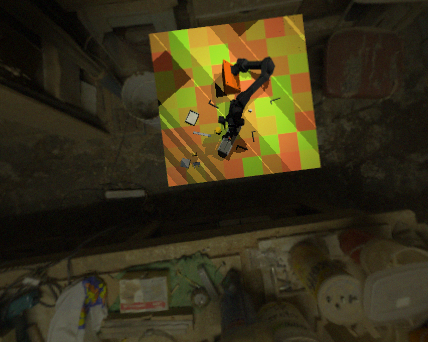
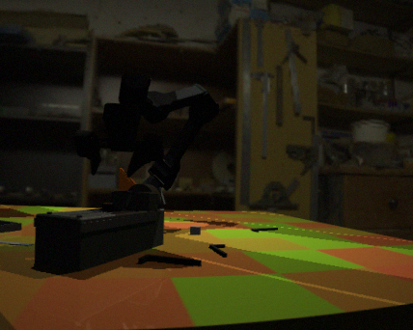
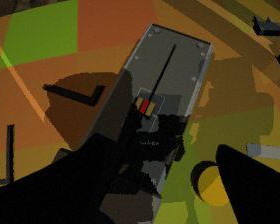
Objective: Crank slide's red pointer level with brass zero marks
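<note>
The machine is a long grey box (image 1: 225, 149) (image 2: 59, 241) (image 3: 158, 52) with a dark slot along its top. Its red pointer (image 3: 144, 106) sits between the two brass marks (image 3: 139, 103) (image 3: 151, 110) and looks level with them; a tiny offset cannot be ruled out. A dark rounded part (image 2: 137, 199) stands on the box's far end. My gripper (image 2: 112, 172) (image 3: 161, 149) is open, its fingers spread wide above that end, with nothing seen between the tips. The crank and its handle cannot be made out clearly in the shadow.
A yellow round piece (image 1: 218, 130) (image 3: 215, 186) is beside the box. Black L-shaped pieces (image 2: 170, 261) (image 3: 73, 95) lie on the other side. A silver bar (image 1: 202, 134) (image 3: 268, 151), a white rectangular piece (image 1: 192, 117) and an orange block (image 1: 230, 76) also stand or lie around the arm.
</note>
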`<state>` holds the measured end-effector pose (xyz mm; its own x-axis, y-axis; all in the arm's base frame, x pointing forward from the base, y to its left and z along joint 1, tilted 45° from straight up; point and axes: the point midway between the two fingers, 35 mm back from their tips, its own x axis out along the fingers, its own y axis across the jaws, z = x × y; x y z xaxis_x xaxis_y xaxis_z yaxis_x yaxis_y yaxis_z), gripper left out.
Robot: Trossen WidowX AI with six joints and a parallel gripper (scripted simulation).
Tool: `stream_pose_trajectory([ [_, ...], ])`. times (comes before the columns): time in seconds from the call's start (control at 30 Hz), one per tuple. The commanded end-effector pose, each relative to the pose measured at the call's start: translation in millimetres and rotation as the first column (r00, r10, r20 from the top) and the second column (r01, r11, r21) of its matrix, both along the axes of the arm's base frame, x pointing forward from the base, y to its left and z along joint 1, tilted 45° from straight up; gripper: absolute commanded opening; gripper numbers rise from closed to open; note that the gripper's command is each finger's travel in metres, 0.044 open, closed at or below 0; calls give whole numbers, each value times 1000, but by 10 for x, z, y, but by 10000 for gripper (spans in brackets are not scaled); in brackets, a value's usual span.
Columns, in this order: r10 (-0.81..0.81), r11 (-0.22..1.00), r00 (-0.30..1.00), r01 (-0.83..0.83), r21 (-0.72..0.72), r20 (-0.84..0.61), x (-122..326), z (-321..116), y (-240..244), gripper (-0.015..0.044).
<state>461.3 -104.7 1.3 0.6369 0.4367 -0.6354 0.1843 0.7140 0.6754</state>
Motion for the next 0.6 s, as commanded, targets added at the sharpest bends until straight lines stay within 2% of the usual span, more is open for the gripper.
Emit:
stream_pose_trajectory([
  [0.0,-1,1000,1000,1,-1,0,-1,0,-3,420],
  [0.07,-1,1000,1000,1,-1,0,-1,0,-3,440],
  [0.57,-1,1000,1000,1,-1,0,-1,0,-3,46],
])
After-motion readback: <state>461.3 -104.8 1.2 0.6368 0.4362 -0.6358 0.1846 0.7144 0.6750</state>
